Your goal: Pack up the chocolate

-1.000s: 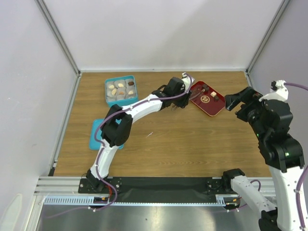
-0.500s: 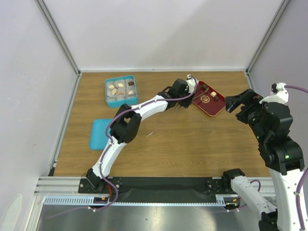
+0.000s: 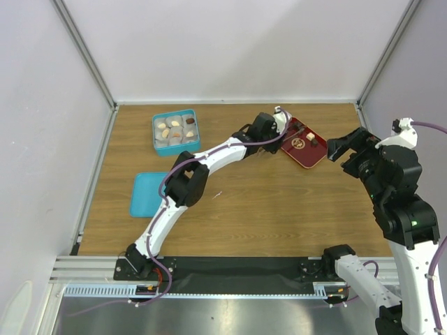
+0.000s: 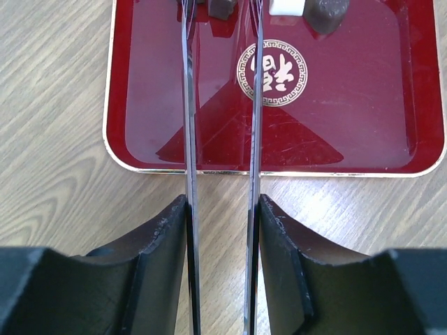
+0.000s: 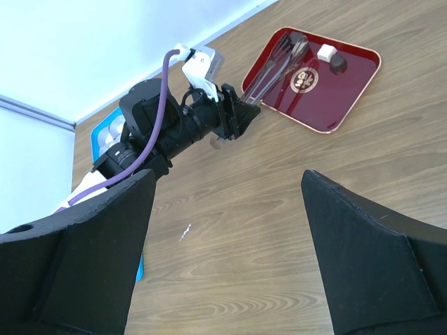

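My left gripper (image 4: 222, 209) is shut on long metal tongs (image 4: 188, 105), whose two blades stand slightly apart and reach over a red tray (image 4: 335, 105). At the tray's far end lie a dark square chocolate (image 4: 222, 8) between the blade tips, a white one (image 4: 285, 6) and a dark round one (image 4: 325, 10). From above, the left gripper (image 3: 269, 134) is at the tray's (image 3: 302, 155) left edge. My right gripper (image 3: 346, 146) is open and empty, raised to the right of the tray. A teal box (image 3: 158, 143) at the back left holds several chocolates.
A teal lid (image 3: 147, 194) lies flat on the wooden table, left of the left arm. The right wrist view shows the left arm (image 5: 174, 125) stretched toward the tray (image 5: 328, 98). White walls enclose the table on three sides.
My left arm has stretched further right, carrying the tongs deeper over the red tray. The right arm has barely moved.
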You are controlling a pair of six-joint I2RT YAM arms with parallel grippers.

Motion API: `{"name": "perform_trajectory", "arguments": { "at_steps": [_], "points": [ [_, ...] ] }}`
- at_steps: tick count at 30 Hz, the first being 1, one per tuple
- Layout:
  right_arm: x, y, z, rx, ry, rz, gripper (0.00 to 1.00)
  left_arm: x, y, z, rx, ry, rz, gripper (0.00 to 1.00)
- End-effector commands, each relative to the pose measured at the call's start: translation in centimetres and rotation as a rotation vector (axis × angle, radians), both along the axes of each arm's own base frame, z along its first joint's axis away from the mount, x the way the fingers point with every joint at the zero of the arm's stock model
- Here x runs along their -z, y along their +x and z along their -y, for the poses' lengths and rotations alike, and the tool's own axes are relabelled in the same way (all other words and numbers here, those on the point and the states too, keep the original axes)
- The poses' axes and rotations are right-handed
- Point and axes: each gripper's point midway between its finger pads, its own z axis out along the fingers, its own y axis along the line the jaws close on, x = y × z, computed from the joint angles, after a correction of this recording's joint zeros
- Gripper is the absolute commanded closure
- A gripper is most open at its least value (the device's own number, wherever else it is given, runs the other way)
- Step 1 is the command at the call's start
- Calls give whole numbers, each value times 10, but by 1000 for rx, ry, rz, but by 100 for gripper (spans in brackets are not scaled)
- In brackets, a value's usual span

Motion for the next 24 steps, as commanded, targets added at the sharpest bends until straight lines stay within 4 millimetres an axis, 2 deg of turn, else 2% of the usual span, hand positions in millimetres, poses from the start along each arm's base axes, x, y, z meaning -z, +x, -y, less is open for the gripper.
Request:
{"name": "perform_trajectory", "arguments": {
  "at_steps": [1,14,15,17,24],
  "points": [
    [-12,5,3,20,-5,43,8,-32,6,17,37,-62,67,53],
    [-10,10,3,17,-23,36,8,-32,-5,22,48,-64,60,54],
    [-10,10,3,17,-23,37,8,-37,-3,24,47,-71,66,54],
    [-12,9,4,18,-26,43,8,-31,-2,23,41,-59,56,54],
    [-19,6,7,29,-31,60,8,-32,1,22,23,-56,51,54]
  ]
}}
